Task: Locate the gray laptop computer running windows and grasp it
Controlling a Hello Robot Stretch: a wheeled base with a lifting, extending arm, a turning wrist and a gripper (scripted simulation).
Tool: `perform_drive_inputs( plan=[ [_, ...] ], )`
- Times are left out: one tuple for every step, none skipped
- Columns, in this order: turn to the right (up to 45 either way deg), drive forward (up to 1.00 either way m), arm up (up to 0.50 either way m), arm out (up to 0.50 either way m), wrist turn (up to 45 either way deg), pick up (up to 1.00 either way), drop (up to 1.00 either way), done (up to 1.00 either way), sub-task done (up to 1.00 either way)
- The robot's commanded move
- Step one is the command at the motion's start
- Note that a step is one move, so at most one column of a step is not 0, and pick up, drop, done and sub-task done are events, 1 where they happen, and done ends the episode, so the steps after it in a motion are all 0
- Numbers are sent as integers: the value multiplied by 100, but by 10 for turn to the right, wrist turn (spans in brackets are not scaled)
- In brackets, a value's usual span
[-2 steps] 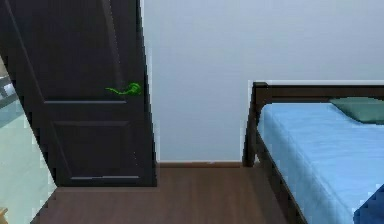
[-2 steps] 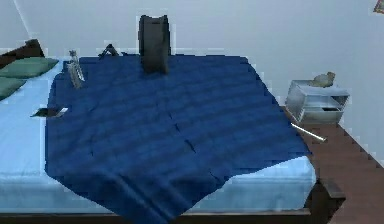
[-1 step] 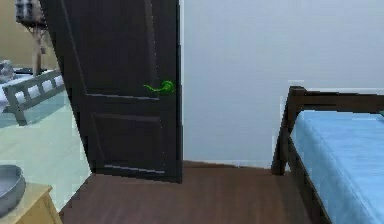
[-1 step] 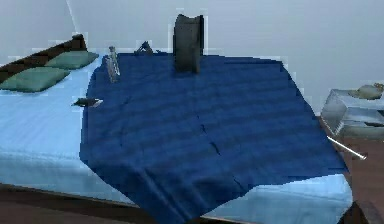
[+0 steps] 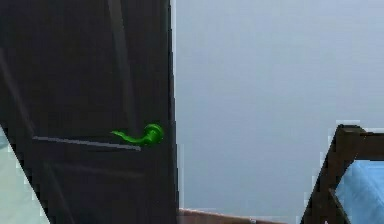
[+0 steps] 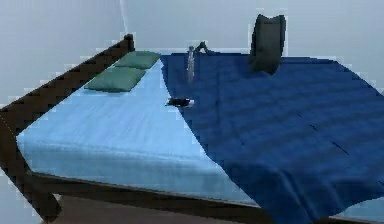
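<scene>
A wide bed (image 6: 110, 130) with a light blue sheet and a dark blue blanket (image 6: 290, 120) lies in the arm side view. On the blanket near the far side stands a dark upright object (image 6: 268, 42), its kind unclear. A slim pale bottle-like shape (image 6: 190, 62) stands near the pillows, and a small dark item (image 6: 181, 101) lies on the sheet's edge. Two green pillows (image 6: 125, 74) rest at the headboard.
In the forward view a dark door (image 5: 85, 110) with a green lever handle (image 5: 142, 135) stands close at the left, beside a pale wall (image 5: 270, 100). The bed's dark wooden corner (image 5: 345, 160) shows at the lower right. The bed's dark frame (image 6: 30, 170) borders the arm side view's left.
</scene>
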Motion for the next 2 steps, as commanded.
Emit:
perform_drive_inputs(
  plan=[
    [-150, 0, 0, 0, 0, 0, 0, 0, 0],
    [0, 50, 0, 0, 0, 0, 0, 0, 0]
  ],
)
